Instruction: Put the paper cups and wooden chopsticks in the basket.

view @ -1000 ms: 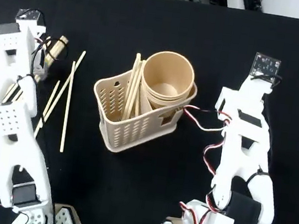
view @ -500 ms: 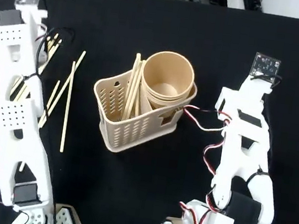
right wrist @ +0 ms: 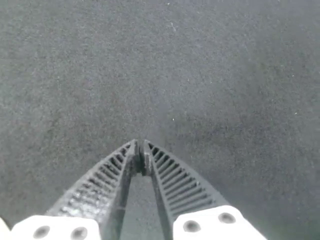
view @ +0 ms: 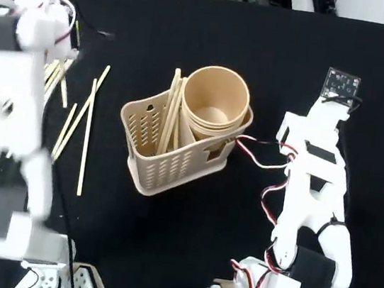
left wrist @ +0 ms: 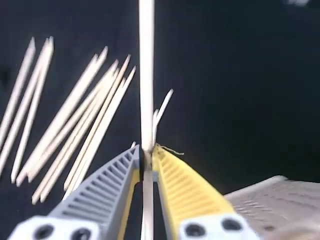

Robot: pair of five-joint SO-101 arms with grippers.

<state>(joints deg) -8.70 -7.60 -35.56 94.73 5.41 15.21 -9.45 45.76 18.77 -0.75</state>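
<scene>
Wood is pinched in your left gripper (left wrist: pixel 147 156): the jaws clench 1 chopstick (left wrist: pixel 146 75) partway along its length, so it points straight ahead and should not swing. Below it, the loose chopsticks (left wrist: pixel 75 135) lie fanned on the black cloth (left wrist: pixel 240 75), apart from the held one, which suggests the arm is raised to clear them. Farther off, the basket (view: pixel 175 164) holds the stacked paper cups (view: pixel 216 97) with several sticks (view: pixel 173 113) leaning beside them; that slot looks like your target. Your right gripper (right wrist: pixel 139 150) hangs closed on nothing over bare cloth, out of the way.
</scene>
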